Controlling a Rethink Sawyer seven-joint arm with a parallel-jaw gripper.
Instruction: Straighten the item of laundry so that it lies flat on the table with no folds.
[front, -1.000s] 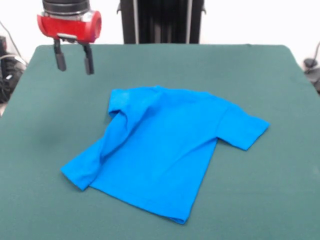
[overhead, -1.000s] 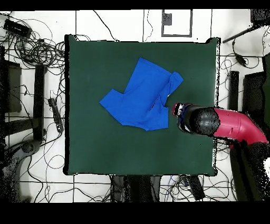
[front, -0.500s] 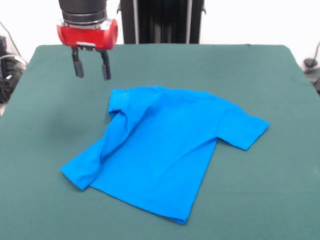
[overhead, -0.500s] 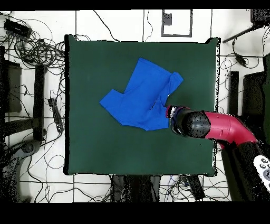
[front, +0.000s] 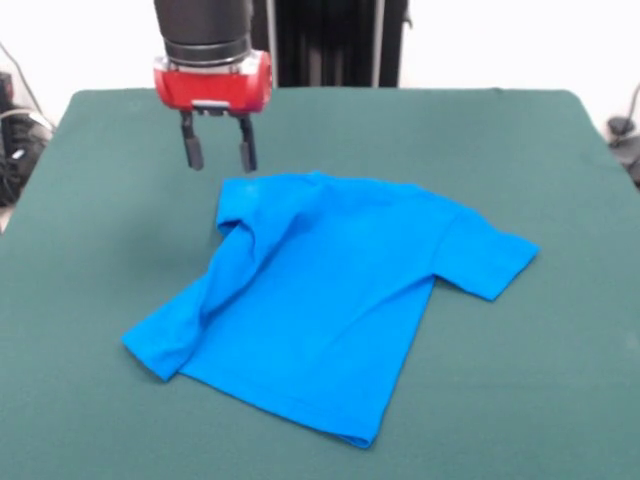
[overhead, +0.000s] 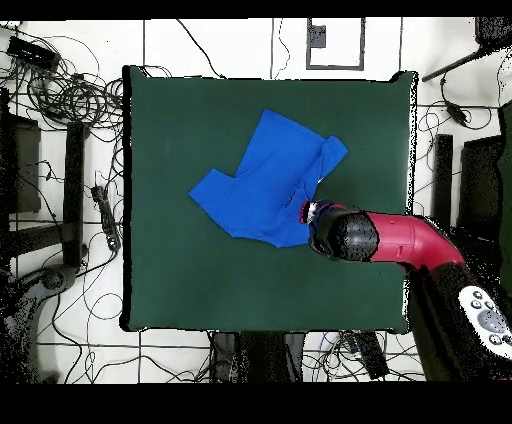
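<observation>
The item of laundry (front: 340, 290) is a bright blue T-shirt lying plain side up on the dark green table (front: 520, 140). Its left sleeve is folded in over the body, with a raised crease along that side; the right sleeve lies spread out. My gripper (front: 218, 155) hangs open well above the table, beside the shirt's far left corner, with nothing between its two black fingers. In the overhead view the shirt (overhead: 265, 180) lies near the table's (overhead: 170, 270) middle, and the red arm covers the gripper (overhead: 312, 212) at the shirt's lower right edge.
Cables and black equipment (overhead: 70, 100) lie on the floor around the table. A black pedestal (front: 325, 40) stands behind the far edge. Green cloth extends well beyond the shirt on every side.
The gripper has moved right in the front view, from the table's far left corner to the shirt's corner, staying open. The shirt has not moved.
</observation>
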